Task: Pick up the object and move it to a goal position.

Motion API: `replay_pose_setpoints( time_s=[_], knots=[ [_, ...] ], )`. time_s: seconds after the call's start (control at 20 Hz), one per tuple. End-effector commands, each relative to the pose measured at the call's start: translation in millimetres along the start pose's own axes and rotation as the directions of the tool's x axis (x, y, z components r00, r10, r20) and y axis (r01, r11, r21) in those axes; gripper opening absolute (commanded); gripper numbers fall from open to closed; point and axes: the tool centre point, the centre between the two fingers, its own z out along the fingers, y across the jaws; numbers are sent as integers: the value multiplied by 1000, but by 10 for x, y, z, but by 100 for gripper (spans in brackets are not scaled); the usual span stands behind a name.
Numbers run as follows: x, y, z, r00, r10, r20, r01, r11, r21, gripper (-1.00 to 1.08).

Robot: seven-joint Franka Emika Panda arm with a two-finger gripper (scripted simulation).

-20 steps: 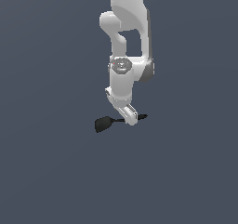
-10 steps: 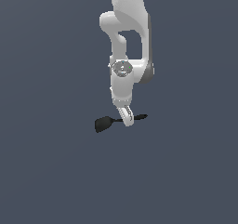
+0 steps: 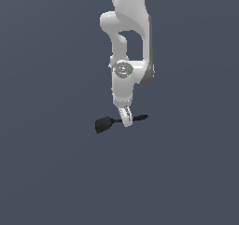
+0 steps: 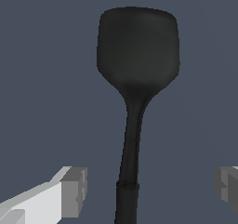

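The object (image 3: 103, 124) is a small black spatula lying flat on the grey floor, its broad head toward the exterior view's left and its thin handle tip toward the right. My gripper (image 3: 126, 122) points straight down over the middle of the handle. In the wrist view the object (image 4: 137, 51) runs between my two fingers, and my gripper (image 4: 151, 190) is open. One grey pad (image 4: 75, 191) and the other pad both stand clear of the handle, with a gap on each side.
A plain dark grey floor (image 3: 51, 172) surrounds the spatula on all sides. No other objects or edges show in either view.
The wrist has turned and dropped slightly, bringing the fingers down astride the handle. The spatula has not moved.
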Motion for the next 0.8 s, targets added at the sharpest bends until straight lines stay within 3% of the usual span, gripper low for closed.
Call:
replay_pose_setpoints(
  time_s=[0.0, 0.75],
  knots=[
    [0, 0, 0, 1000, 0, 0, 0, 1000, 0, 100],
    [-3, 9, 479, 1000, 5, 0, -5, 1000, 0, 100]
  ],
)
